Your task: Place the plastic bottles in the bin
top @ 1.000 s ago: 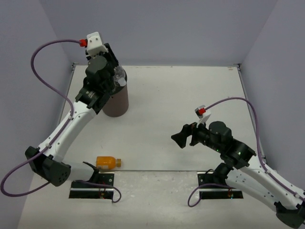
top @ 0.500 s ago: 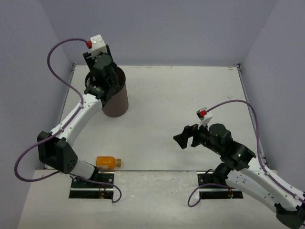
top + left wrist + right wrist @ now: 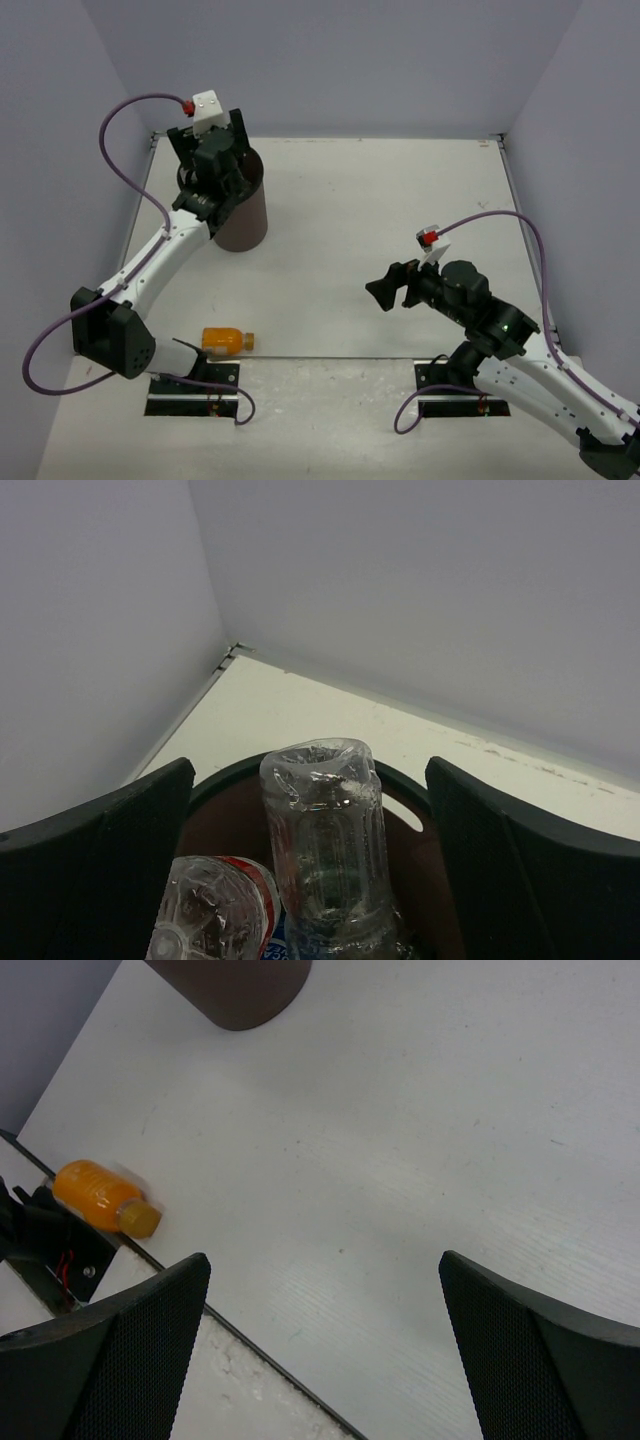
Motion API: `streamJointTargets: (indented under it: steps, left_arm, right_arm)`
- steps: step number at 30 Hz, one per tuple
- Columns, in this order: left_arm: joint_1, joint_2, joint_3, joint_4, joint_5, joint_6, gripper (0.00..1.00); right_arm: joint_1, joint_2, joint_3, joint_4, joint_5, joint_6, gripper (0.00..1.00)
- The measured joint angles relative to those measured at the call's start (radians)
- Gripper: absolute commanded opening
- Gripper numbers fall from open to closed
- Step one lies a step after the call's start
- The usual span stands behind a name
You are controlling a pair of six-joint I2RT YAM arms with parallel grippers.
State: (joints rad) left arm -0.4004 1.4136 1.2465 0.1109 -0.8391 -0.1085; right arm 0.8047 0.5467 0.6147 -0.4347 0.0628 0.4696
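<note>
The bin [image 3: 245, 212] is a dark brown bucket at the back left of the table. My left gripper [image 3: 207, 160] hangs over its mouth, open. In the left wrist view a plain clear bottle [image 3: 325, 850] stands bottom-up inside the bin [image 3: 405, 785], between my fingers [image 3: 110, 850] with a gap on each side. A red-labelled clear bottle [image 3: 215, 910] lies beside it in the bin. An orange-filled bottle [image 3: 227, 340] lies on its side near the left arm's base, also in the right wrist view [image 3: 100, 1196]. My right gripper [image 3: 386, 291] hovers open and empty over the table's middle right.
Grey walls close in the table on the left, back and right. A dark seam [image 3: 250, 1345] runs across the near table edge. Both arm bases sit on black plates [image 3: 192, 395] at the front. Purple cables loop from each wrist.
My left gripper has opened over the bin and let go of the clear bottle, which now stands inside the bin. The right arm has barely moved.
</note>
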Motion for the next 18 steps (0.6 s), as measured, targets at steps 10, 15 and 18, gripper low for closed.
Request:
streamJointTargets:
  steps: [10, 15, 18]
  left_arm:
    - [0.000, -0.078, 0.025, -0.093, 0.103, -0.080, 1.00]
    - [0.000, -0.101, 0.058, -0.178, 0.138, -0.120, 1.00]
    - [0.000, -0.122, 0.083, -0.232, 0.161, -0.146, 1.00]
  right_arm:
    - [0.000, -0.011, -0.004, 0.000, 0.000, 0.002, 0.99]
    - [0.000, -0.010, -0.004, 0.000, 0.000, 0.003, 0.99]
    - [0.000, -0.010, -0.004, 0.000, 0.000, 0.006, 0.99]
